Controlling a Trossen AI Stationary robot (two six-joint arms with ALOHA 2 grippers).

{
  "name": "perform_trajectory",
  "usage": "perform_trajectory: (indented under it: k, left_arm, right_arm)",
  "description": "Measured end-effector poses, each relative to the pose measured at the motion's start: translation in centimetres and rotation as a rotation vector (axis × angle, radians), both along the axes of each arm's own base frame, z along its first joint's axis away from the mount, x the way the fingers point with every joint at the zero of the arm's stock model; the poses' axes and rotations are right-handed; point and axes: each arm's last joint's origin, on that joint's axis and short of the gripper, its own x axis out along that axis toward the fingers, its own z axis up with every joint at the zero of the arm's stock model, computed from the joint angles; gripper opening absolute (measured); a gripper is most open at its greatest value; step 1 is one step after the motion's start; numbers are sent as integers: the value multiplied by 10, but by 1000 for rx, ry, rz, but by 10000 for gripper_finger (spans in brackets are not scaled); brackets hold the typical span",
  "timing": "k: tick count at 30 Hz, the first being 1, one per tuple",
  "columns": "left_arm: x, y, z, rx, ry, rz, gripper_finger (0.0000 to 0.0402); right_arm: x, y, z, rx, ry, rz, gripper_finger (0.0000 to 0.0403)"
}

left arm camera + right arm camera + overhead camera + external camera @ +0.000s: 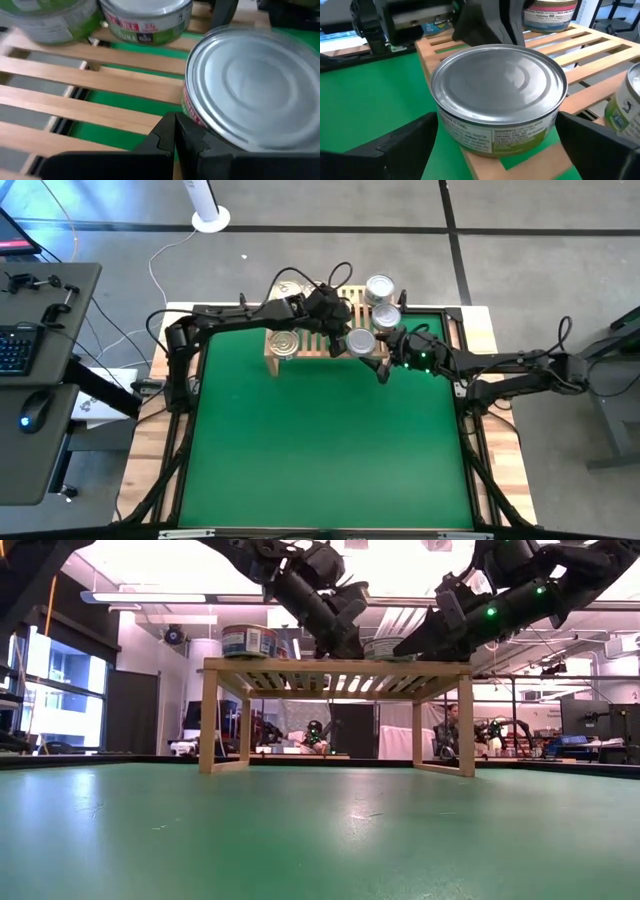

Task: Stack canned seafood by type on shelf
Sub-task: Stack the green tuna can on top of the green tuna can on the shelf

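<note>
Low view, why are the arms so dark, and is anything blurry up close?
Low view: bright ceiling lights backlight both arms above the shelf. Left wrist view: the near silver tin is soft; right wrist view: its lid shows dull reflections.

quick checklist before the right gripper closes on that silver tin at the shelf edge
1. Right gripper open, one finger each side of the silver tin: ok.
2. Tin upright on the shelf: ok, though part of its base overhangs the edge.
3. Left gripper clear of the tin: not ok, shut and right against its side.
4. Gold-topped tin out of the way: ok.
5. Two other silver tins undisturbed: ok.
</note>
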Motion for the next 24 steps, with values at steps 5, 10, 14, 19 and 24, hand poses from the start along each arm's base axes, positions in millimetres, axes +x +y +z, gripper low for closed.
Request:
perform_trajectory:
  k: [5,10,14,19,24]
  left_arm:
    - [9,-1,-12,-17,-8,-31,0]
    - [14,-2,-15,-15,-32,-44,0]
    - [15,-3,-15,-27,-49,-35,0]
    - [15,-2,-16,-36,-52,-36,0]
    - [10,-3,-6,-38,-55,-13,0]
  right_arm:
    - [2,-1,-2,-18,-1,10,400]
    - [9,-2,-4,-25,-30,34,400]
    - [12,-2,-4,-26,-60,36,400]
    - [13,-3,-4,-10,-76,33,397]
    - [14,0,-3,0,-85,32,385]
